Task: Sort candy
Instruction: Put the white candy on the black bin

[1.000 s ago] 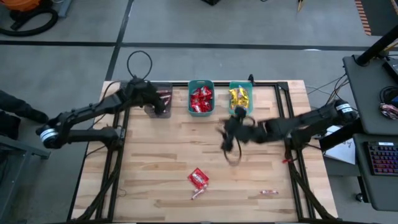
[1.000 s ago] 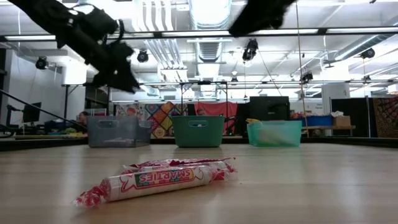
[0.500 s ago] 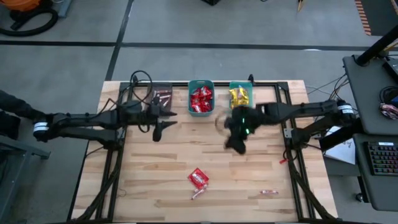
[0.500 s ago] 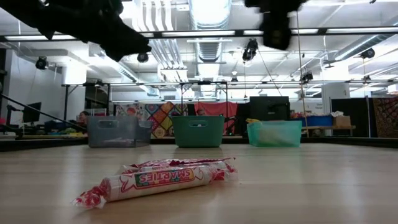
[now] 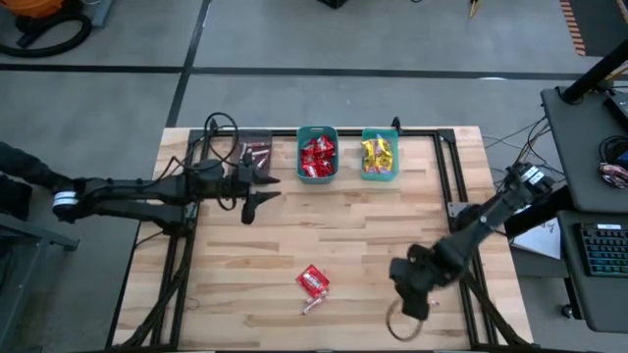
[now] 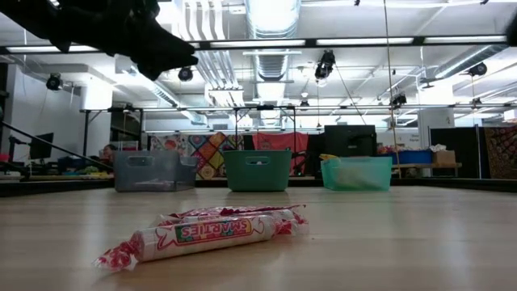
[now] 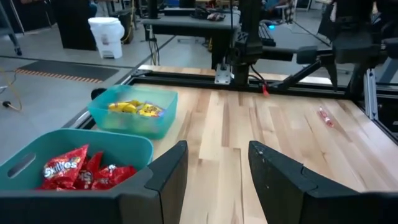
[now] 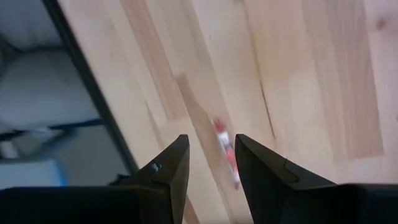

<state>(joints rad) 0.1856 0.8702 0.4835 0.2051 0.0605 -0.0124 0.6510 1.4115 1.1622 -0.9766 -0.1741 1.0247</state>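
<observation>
My right gripper (image 5: pixel 416 292) is open and hovers over the table's near right part. A thin pinkish-red stick candy (image 8: pixel 227 155) lies on the wood beyond its fingers, untouched. My left gripper (image 5: pixel 257 192) is open and empty, above the table just near of the grey bin (image 5: pixel 253 152). A red packet (image 5: pixel 312 280) and a stick roll (image 5: pixel 312 306) lie flat near the table's near middle; the roll shows close in the low view (image 6: pixel 210 233). Red packets fill one teal bin (image 5: pixel 317 154) and yellow packets fill the other (image 5: pixel 379 155).
The three bins stand in a row along the far edge. A black frame rail (image 5: pixel 461 196) runs along the table's right side, close to my right arm. The table's right edge (image 8: pixel 81 68) shows beside the stick candy. Bare wood lies between the two arms.
My right gripper has swung from beside the yellow-packet bin toward the table's near right corner and now points down over the stick candy. My left gripper has drawn away from the grey bin toward the near edge, then held still. The candies on the table have not moved.
</observation>
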